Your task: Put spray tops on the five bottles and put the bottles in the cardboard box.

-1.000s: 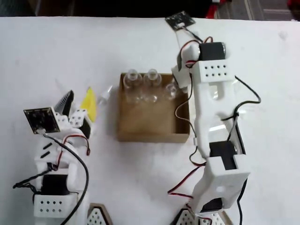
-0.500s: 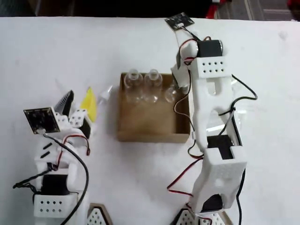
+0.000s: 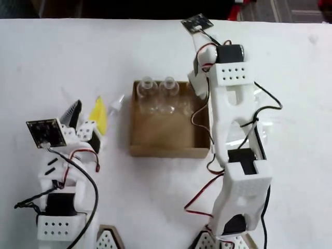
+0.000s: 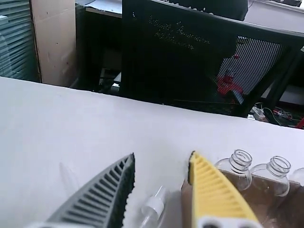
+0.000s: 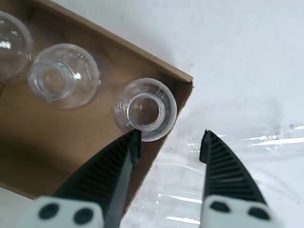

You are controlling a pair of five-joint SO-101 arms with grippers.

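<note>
The cardboard box sits mid-table. Two clear bottles with open necks stand along its far wall. In the right wrist view a third open-necked bottle stands in the box corner, just past my right gripper, which is open and holds nothing. In the high view that gripper hovers over the box's far right corner. My left gripper is open to the left of the box, with a white spray top lying on the table between its grey and yellow fingers.
Clear bottles lie on their sides on the table right of the box, under the right arm. A thin clear tube lies left of the spray top. A dark chair stands beyond the table's far edge.
The right arm has shifted slightly left and toward the far edge, so it now covers the third bottle in the high view. The left arm has not moved.
</note>
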